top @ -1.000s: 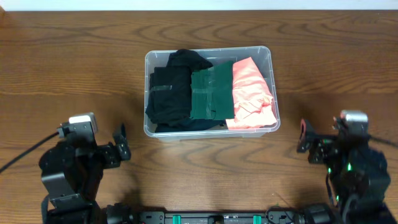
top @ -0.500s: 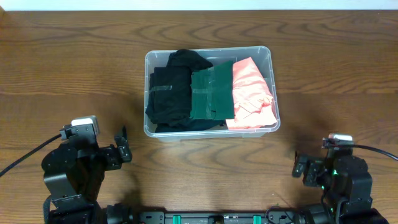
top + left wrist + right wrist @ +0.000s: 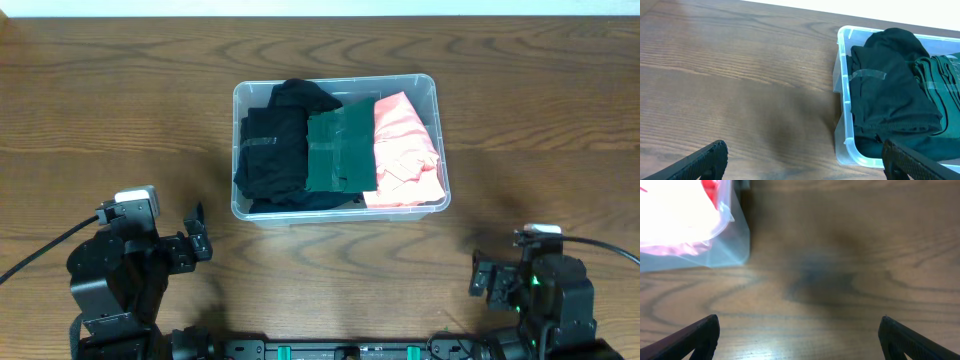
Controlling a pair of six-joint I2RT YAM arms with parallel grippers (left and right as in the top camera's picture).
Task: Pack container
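Right end effector (image 3: 484, 280) back; at least four garments (image 3: 340, 152)

We see a brown wood-grain desk (image 3: 120, 90) carrying one thing directly: the clear plastic container (image 3: 300, 217), standing flat on the wood. It sits forward and to the right of the left end effector (image 3: 197, 240), and forward and to the left of the right end effector (image 3: 482, 280), apart from each. A soft shadow darkens the wood below each end effector.
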